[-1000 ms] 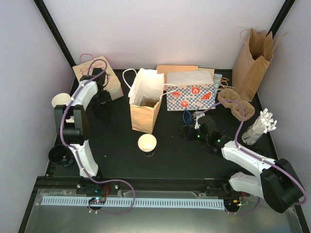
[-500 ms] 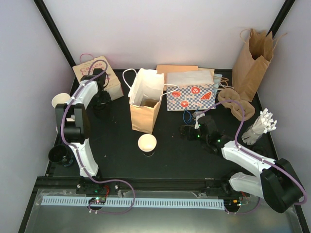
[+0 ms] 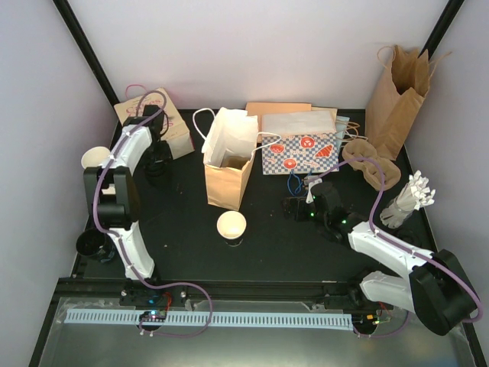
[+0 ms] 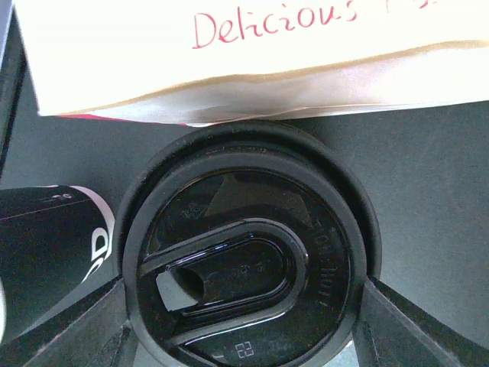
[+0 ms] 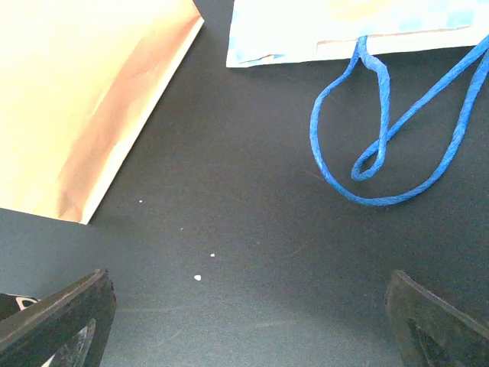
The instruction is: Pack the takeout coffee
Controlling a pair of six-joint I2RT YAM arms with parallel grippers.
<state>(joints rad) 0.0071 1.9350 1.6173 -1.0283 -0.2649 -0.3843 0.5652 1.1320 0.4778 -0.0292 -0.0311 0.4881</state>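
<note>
No lidded cream cup shows as such. A lidless cream cup (image 3: 231, 225) stands mid-table. My left gripper (image 3: 157, 164) is at the back left beside the "Delicious" bag (image 3: 174, 128). In the left wrist view its fingers (image 4: 92, 321) press both sides of a round black lid (image 4: 244, 267), with a wider dark rim under it. What lies below the lid is hidden. My right gripper (image 3: 295, 206) is open and empty, low over the black table (image 5: 252, 229), near the blue cord handle (image 5: 382, 145).
An open kraft bag with white lining (image 3: 228, 164) stands at centre back, with a checkered bag (image 3: 299, 151) to its right. A tall brown bag (image 3: 397, 95), pulp carriers (image 3: 372, 164) and white cutlery (image 3: 409, 200) are on the right. Stacked cream cups (image 3: 95, 158), dark lids (image 3: 92, 243) and a black sleeve (image 4: 46, 252) are on the left.
My left arm has shifted slightly toward the back left. The right arm and the lidless cup have not moved.
</note>
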